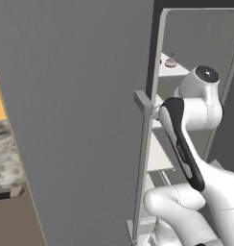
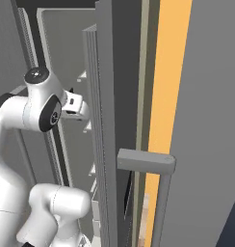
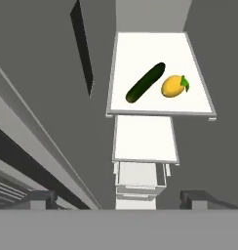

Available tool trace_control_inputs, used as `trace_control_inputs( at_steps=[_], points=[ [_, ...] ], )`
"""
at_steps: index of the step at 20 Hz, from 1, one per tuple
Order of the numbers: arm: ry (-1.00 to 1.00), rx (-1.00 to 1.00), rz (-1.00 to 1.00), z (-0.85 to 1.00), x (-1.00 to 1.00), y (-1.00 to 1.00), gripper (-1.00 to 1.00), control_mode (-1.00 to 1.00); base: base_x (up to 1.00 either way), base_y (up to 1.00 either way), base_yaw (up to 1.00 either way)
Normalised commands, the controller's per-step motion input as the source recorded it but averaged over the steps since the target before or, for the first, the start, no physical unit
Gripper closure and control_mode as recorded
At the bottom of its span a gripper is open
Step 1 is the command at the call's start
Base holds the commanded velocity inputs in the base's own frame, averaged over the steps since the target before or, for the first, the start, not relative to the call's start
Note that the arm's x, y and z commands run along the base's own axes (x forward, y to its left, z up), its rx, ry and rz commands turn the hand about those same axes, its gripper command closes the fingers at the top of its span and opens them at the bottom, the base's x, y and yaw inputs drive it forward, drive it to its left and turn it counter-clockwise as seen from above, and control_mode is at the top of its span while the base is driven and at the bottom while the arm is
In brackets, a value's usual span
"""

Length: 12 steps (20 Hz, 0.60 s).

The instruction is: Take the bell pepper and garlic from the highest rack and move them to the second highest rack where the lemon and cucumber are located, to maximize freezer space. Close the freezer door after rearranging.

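The left base view looks from behind the arm past the open freezer door (image 1: 80, 120) into the freezer (image 1: 200, 43); the right base view faces the same interior (image 2: 66, 43) from the other side, close to the door edge. The hand view looks down onto a near shelf (image 3: 140, 53)

One cucumber (image 3: 146, 82), one lemon (image 3: 173, 86), one garlic (image 1: 171, 61), one open freezer door (image 1: 76, 120).

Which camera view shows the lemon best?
The hand view shows it best: the lemon lies whole and unobstructed on a white rack, just beside the cucumber. In the two base views I cannot make out the lemon; the freezer door and the arm cover much of the interior.
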Motion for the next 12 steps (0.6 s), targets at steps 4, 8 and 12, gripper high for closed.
trace_control_inputs(
  at_steps=[4, 8, 12],
  points=[
    [-0.04, 0.0, -0.09, 0.25, 0.0, -0.41, -1.0, -1.0, 0.0, 0.0, 0.0],
    [-0.02, 0.0, -0.11, 0.14, 0.01, -0.54, -1.0, -1.0, 0.0, 0.0, 0.0],
    [-0.11, 0.0, -0.09, 0.03, 0.09, -0.44, -1.0, -1.0, 0.0, 0.0, 0.0]
  ],
)
